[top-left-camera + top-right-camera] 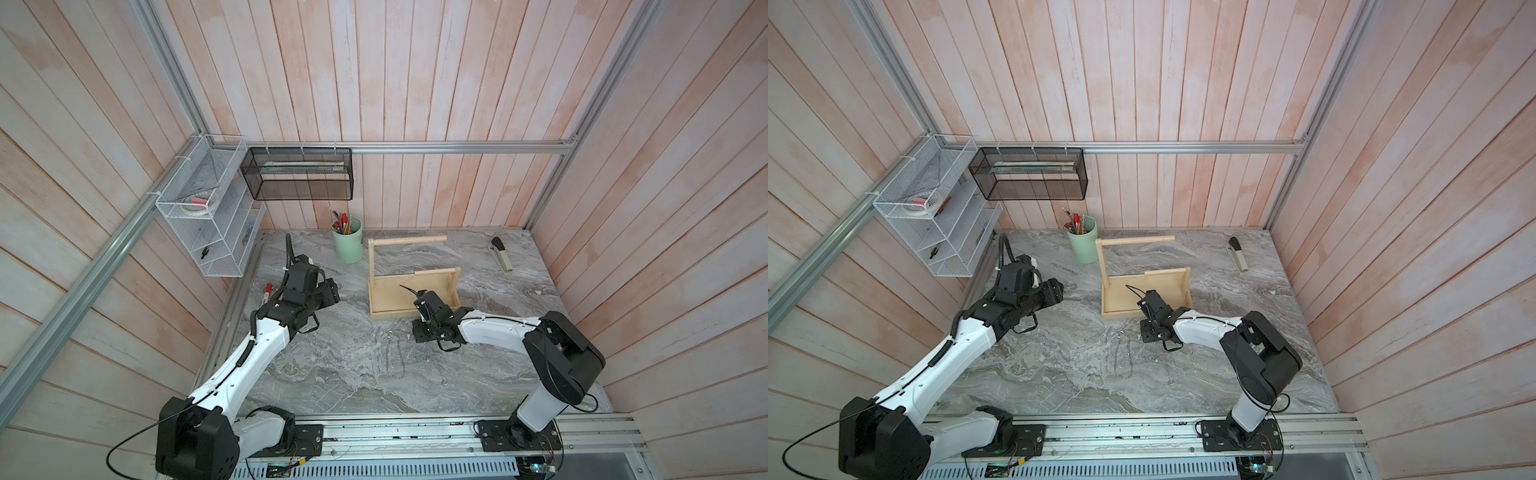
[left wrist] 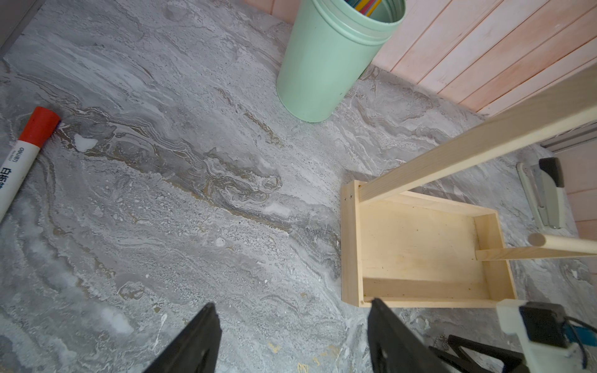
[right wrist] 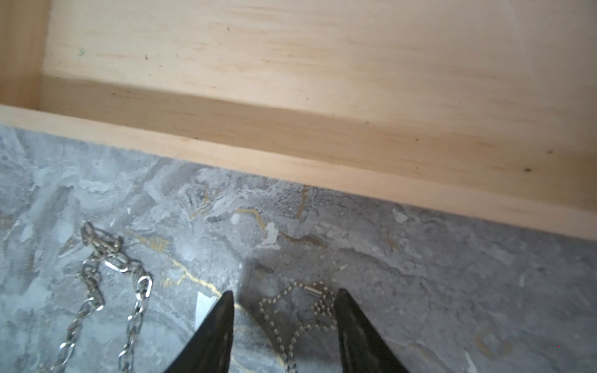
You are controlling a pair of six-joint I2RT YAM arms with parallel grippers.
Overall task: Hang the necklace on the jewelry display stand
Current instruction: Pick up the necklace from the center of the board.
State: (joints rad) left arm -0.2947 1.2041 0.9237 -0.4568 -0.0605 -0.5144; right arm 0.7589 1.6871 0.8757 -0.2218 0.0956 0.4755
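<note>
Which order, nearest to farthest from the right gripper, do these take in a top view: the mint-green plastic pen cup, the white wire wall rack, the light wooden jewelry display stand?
From the right gripper:
1. light wooden jewelry display stand, right beside it.
2. mint-green plastic pen cup, near the back wall.
3. white wire wall rack, high on the left wall.

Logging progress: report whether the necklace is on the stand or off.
Off: the necklace lies on the tabletop between the right claw's tips, outside the stand.
</note>
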